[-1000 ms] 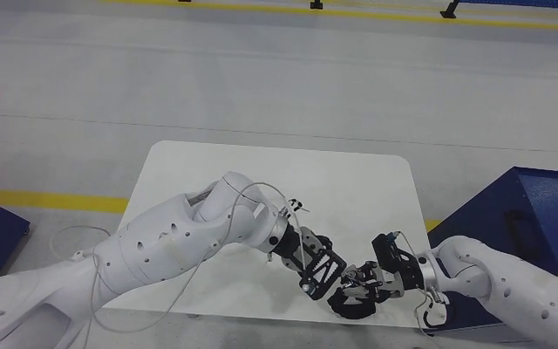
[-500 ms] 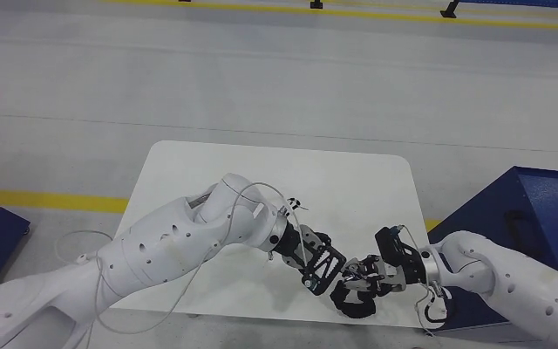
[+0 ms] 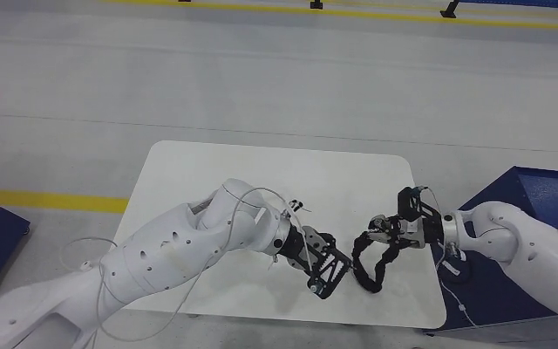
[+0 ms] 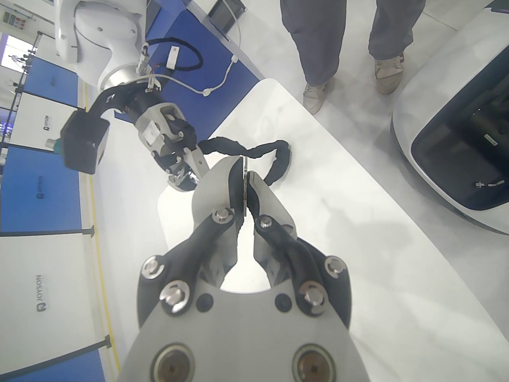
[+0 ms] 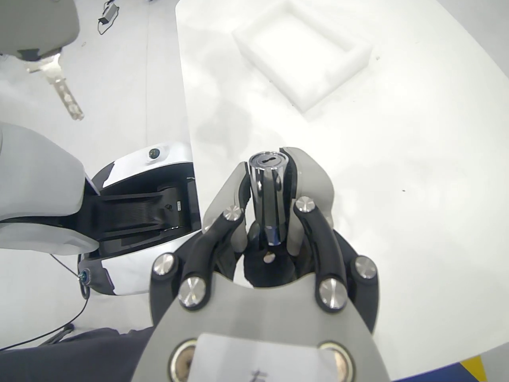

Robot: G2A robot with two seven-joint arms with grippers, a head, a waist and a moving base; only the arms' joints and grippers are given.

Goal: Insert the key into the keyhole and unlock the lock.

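My left gripper point(image 4: 245, 168) is shut on the key point(image 4: 245, 184), seen edge-on between its fingers. In the right wrist view the key's silver blade point(image 5: 63, 89) points out free in the air. My right gripper point(image 5: 268, 160) is shut on the chrome lock cylinder point(image 5: 265, 192), whose keyhole point(image 5: 267, 157) faces outward. The lock's black cable point(image 3: 373, 262) hangs in a loop below the right gripper point(image 3: 377, 234). From above, the left gripper point(image 3: 336, 272) is left of the lock and a little nearer the table's front edge, with a clear gap between key and keyhole.
A white foam tray point(image 5: 302, 53) lies on the white table point(image 3: 218, 174), beyond the lock. A blue panel point(image 3: 514, 209) stands just off the table's right side. Both grippers are near the table's front right part.
The right gripper has carried the lock and its cable away from the left gripper, to the right and farther back on the table. The left gripper with the key has barely moved.
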